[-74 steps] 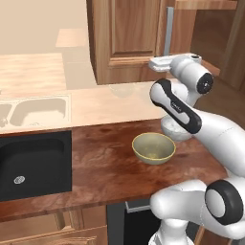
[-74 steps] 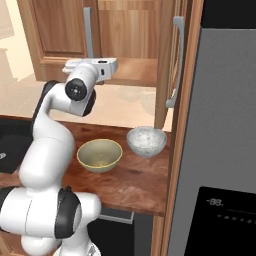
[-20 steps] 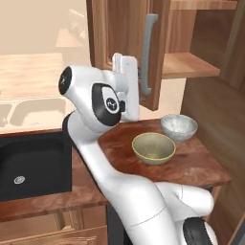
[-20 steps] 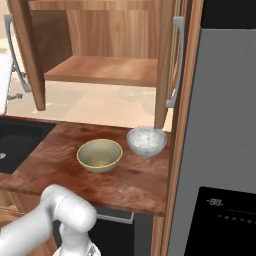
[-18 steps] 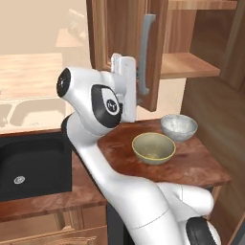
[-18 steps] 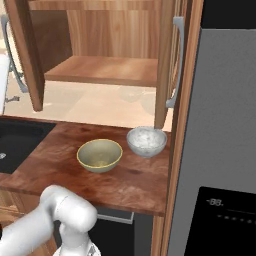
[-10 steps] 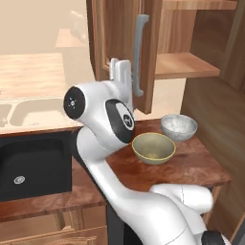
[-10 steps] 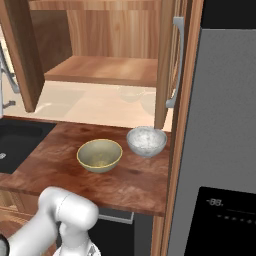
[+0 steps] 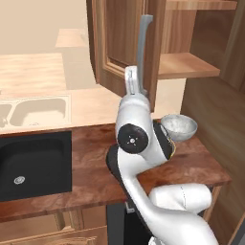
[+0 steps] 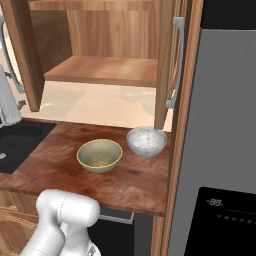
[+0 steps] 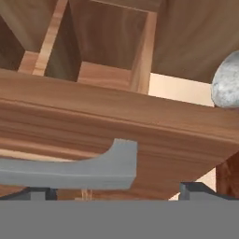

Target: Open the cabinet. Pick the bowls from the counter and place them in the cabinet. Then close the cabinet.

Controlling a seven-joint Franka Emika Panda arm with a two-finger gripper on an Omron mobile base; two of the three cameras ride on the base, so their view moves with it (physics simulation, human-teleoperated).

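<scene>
The cabinet hangs over the counter with its left door swung wide and its right door open too. My gripper is open at the lower end of the left door's grey handle. In the hand view the handle lies just ahead of the spread fingertips, untouched. Both bowls sit on the counter: the olive-yellow one and, to its right, the white-grey one. My arm hides most of the olive one in the left base view.
A black sink is set into the counter's left part. Beyond it lies a paler countertop with a beige sink. A tall grey fridge walls off the right side. The cabinet's wooden shelf is bare.
The gripper has opened and let go of the door handle. The left door has swung back a little towards shut, and my arm now covers the olive bowl in the left base view.
</scene>
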